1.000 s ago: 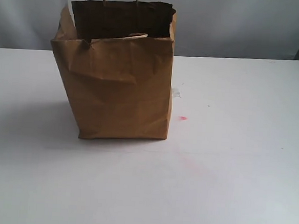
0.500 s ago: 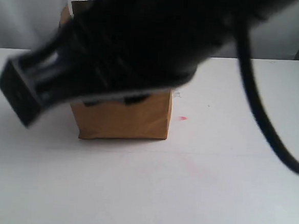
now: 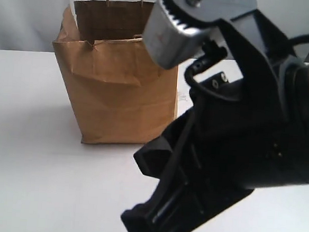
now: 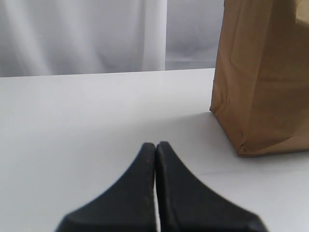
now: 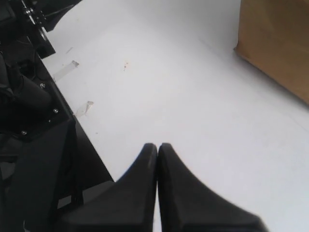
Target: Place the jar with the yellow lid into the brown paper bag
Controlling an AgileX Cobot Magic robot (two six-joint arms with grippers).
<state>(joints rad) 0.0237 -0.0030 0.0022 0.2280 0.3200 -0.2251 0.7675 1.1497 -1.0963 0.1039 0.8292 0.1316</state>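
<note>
Now on bench: brown paper bag [image 3: 119, 87] stands upright on the white bench [image 3: 28, 181], mouth open at the top.
Jar: yellow-lidded jar shows in no view, neither on the visible bench around the bag nor in a hand. Cannot tell whether it lies inside the bag.
Left hand [image 4: 155, 147]: clenched on nothing, fingers pressed flat together, low over the bench, apart from the bag [image 4: 263, 82].
Right hand [image 5: 157, 147]: likewise clenched and empty; bag [image 5: 275, 43] well apart from it.
Risk, bag: light creased paper. A dark arm [image 3: 231, 153] looms in front of the bag's right edge, and a brush against the side would probably shove or tip it.
Risk, task state: with both hands empty and the jar unseen, calling the job done or undone would be a guess. If the jar is elsewhere, neither hand is set to grasp it.
Hidden: bag's interior is dark. The arm blocks the bench right of the bag and part of the bag's right side. Bag top is cut off in both wrist views.
</note>
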